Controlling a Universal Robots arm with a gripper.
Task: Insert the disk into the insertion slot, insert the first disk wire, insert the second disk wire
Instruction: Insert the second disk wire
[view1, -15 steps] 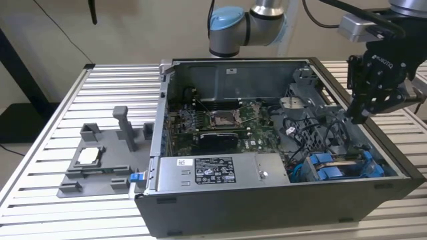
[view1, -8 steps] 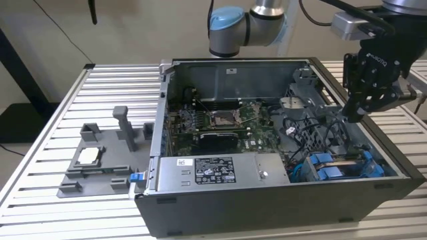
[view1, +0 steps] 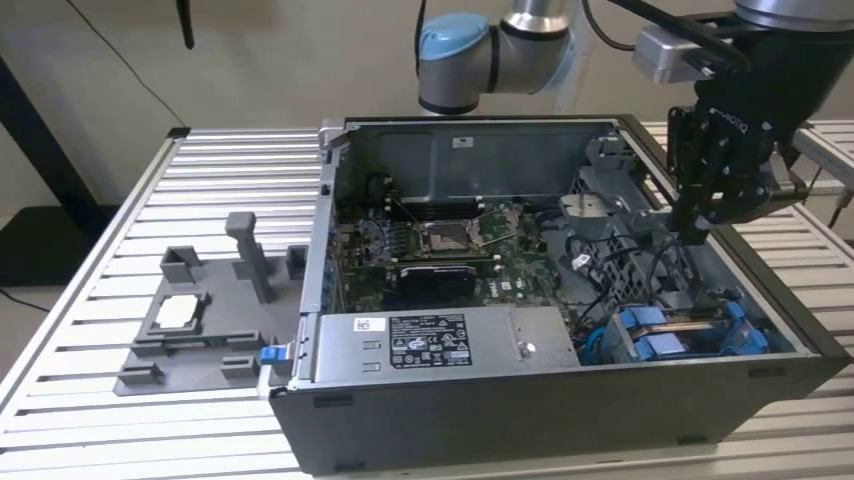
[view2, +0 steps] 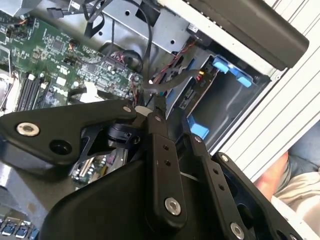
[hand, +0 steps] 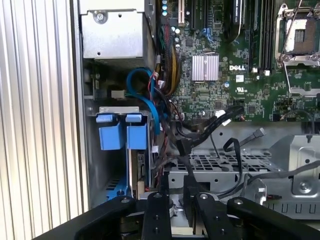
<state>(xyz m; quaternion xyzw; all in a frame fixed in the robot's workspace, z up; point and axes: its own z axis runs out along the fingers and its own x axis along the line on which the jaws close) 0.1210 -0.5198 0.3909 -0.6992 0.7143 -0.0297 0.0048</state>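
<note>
The disk sits in the drive bay at the case's corner, showing its blue carrier tabs; its metal body is mostly hidden. In the exterior view the blue carrier lies low at the case's front right. My gripper reaches down into the case just behind that bay. Its fingers are part open and empty, near a black disk wire that runs toward the bay. In the first wrist view this wire lies beyond the gripper's fingers, its connector end hanging beside the blue tabs.
The open computer case stands on a slatted table. A grey power-supply box fills its front, with the motherboard behind and loose cables near the bay. A grey fixture lies to the exterior view's left. A person's hand is beside the case.
</note>
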